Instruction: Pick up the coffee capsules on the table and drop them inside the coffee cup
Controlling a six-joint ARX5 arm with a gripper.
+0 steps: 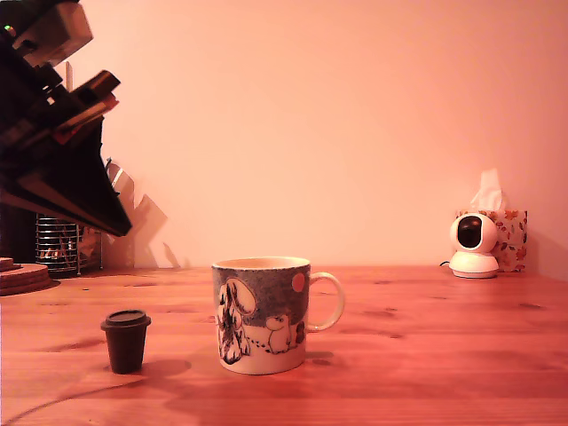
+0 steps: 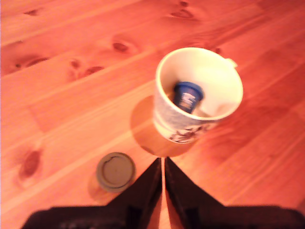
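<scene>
Warm knotty pine boards form the table (image 1: 444, 355), backed by a plain pale wall. From the exterior view's left: the dark arm hangs raised above a wire utensil holder (image 1: 64, 244); a dark capsule (image 1: 125, 340) stands upright on the wood, just beside the cream mug (image 1: 262, 315); well apart at the right sit a white camera (image 1: 473, 246) and a tissue box (image 1: 510, 238). The wrist view shows a blue capsule (image 2: 187, 95) inside the mug, and the gripper (image 2: 163, 164) with fingers pressed together, empty.
</scene>
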